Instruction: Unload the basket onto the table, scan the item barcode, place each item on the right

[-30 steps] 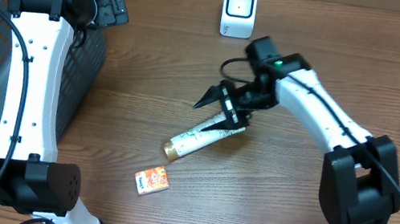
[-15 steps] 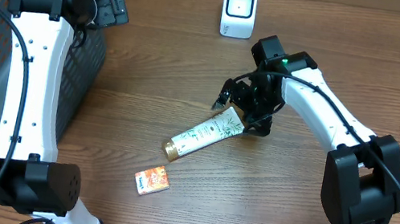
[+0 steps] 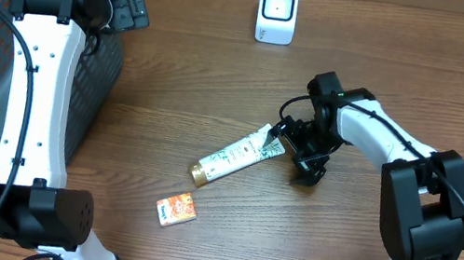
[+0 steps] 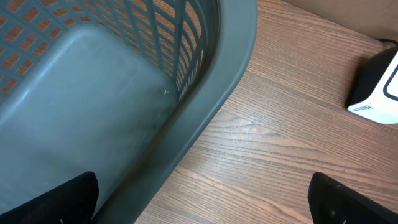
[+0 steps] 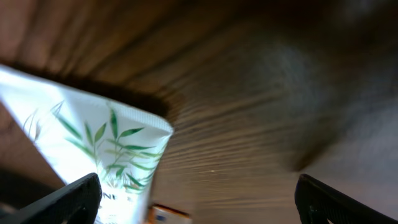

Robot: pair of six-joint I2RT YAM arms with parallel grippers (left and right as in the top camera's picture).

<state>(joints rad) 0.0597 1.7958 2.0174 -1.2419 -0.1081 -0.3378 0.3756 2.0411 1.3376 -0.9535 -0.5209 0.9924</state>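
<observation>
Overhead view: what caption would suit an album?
Open right hand at the end of a leaf-printed tube lying on the table, scanner beyond.

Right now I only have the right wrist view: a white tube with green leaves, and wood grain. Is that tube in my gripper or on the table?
Observer: On the table. The tube lies flat, its crimped end beside the open right gripper and its gold cap pointing away from it.
Operator: Where is the scanner from there?
Observer: The white scanner stands upright at the far side of the table, beyond the tube and well apart from it.
Operator: And the left arm?
Observer: The left gripper is open and holds nothing. It sits by the rim of the grey basket, far from the tube.
</observation>
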